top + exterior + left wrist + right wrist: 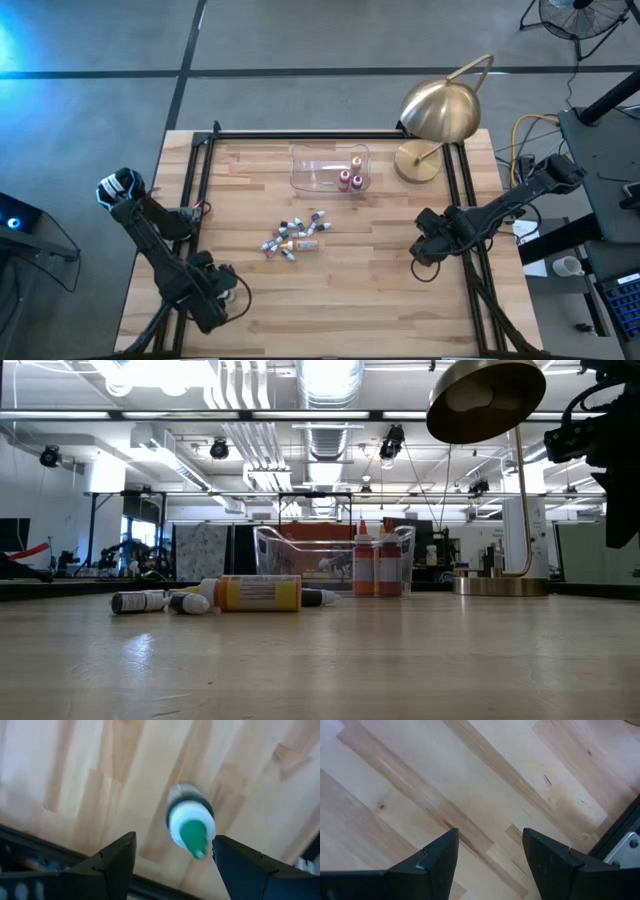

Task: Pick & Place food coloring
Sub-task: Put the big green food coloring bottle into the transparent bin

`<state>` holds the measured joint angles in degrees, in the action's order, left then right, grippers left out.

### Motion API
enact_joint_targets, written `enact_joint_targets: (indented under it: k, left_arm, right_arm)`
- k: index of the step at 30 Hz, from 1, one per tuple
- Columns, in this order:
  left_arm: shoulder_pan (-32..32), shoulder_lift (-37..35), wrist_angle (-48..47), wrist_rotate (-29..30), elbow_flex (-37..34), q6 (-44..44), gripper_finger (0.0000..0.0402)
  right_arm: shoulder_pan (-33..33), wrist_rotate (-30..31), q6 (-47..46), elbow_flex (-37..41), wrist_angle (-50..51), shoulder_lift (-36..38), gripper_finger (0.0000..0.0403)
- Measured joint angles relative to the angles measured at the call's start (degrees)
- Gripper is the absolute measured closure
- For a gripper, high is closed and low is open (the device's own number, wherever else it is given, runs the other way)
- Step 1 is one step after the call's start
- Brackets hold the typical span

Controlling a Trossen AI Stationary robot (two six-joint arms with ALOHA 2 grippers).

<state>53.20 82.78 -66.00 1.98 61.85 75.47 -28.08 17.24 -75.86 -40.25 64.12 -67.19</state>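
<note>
Several tiny food-coloring bottles lie on their sides in a heap at mid-table, and the low view shows them too. Three bottles stand upright in the clear tub. My left gripper hovers open near the table's near-left corner. In its wrist view a dark bottle with a white collar and green tip sits between the fingers, tip toward the camera. My right gripper is open over bare wood on the right side. My left gripper points down toward the green-tipped bottle. One finger looks close beside the bottle's white collar in the wrist view; I cannot tell whether they touch. The other finger stands well apart from it.
A brass desk lamp stands at the far right corner, its shade hanging over the table beside the tub. Black frame rails run along the left, far and right sides. Bare wood lies between the heap and the near edge.
</note>
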Motion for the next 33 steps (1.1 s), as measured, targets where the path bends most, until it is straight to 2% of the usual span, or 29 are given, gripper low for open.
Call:
enact_joint_targets:
  k: [6,16,26,33]
  left_arm:
    - [0.20,-1.75,1.49,3.93,-2.10,-1.44,0.0166]
    - [0.01,-4.02,8.77,3.06,-5.93,-5.13,0.0169]
    - [-0.26,-4.02,9.06,5.54,-4.99,-5.03,0.0242]
    - [-0.85,-4.00,9.05,4.97,-5.52,-5.00,0.0282]
  right_arm:
    - [0.00,1.02,-2.04,0.00,-0.10,0.01,0.0189]
    - [0.00,1.00,-4.76,0.00,-0.11,0.01,0.0189]
    - [0.00,0.93,-4.99,0.78,-0.13,0.01,0.0189]
    - [0.00,0.78,-5.09,1.61,-0.17,0.01,0.0189]
